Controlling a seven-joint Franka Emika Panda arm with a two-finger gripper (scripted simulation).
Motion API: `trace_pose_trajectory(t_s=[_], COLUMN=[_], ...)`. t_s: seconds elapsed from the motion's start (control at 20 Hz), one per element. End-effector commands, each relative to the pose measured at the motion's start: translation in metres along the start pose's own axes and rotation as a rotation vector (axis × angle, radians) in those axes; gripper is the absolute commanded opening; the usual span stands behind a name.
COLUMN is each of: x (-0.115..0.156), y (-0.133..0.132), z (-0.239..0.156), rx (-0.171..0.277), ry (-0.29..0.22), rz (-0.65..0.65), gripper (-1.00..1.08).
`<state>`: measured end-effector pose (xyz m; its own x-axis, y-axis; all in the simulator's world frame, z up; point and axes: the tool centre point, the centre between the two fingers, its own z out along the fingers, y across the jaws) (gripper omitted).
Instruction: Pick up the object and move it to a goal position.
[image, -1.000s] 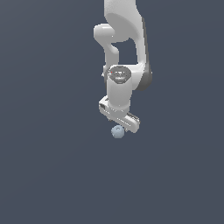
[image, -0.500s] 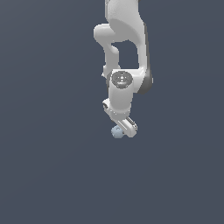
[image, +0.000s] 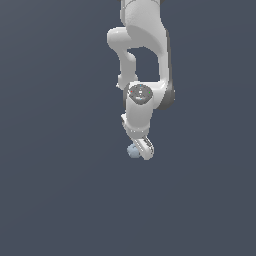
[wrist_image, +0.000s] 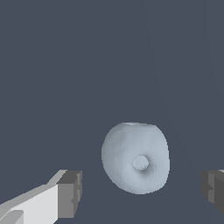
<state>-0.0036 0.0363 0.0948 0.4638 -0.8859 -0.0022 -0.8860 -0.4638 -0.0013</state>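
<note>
1. The gripper stands wide open in the wrist view: its 2 dark-padded fingers sit far apart, with a clear gap on each side of the ball. It holds nothing, and neither pad touches the ball.
2. The ball lies between the 2 fingers, nearer to the one on the white finger body than to the other. It rests on the flat dark grey ground.
3. The wrist view alone shows the ball's form: pale blue-grey, rounded but slightly flattened on one side, with a small round dimple and a pale spot facing the camera.
4. The exterior view alone shows the arm: white, coming down from above, bent at a joint with a grey round cap, the hand tilted toward the exterior view's right.
5. In that view the gripper is low over the ground and the ball peeks out just beside it, on the exterior view's left.
6. From outside, the fingers merge into 1 white shape, so their spread cannot be read there, and part of the ball is hidden behind the hand.
7. In the wrist view 1 finger is cut off by the frame edge, with only its dark pad showing; the arm's top is cut off in the exterior view.
</note>
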Motion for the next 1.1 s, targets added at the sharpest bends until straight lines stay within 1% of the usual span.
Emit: trace_pose_trajectory(t_s=[0.0, 0.45, 0.85, 1.05], x=[0.000, -0.001, -0.001, 0.000], y=[0.000, 0.000, 0.001, 0.001], z=[0.001, 0.006, 0.042, 0.052], rx=[-0.001, -0.001, -0.001, -0.001], ry=[0.001, 0.002, 0.002, 0.002], rz=[0.025, 0.038, 0.042, 0.042], gripper=[1.00, 1.00, 1.00, 1.00])
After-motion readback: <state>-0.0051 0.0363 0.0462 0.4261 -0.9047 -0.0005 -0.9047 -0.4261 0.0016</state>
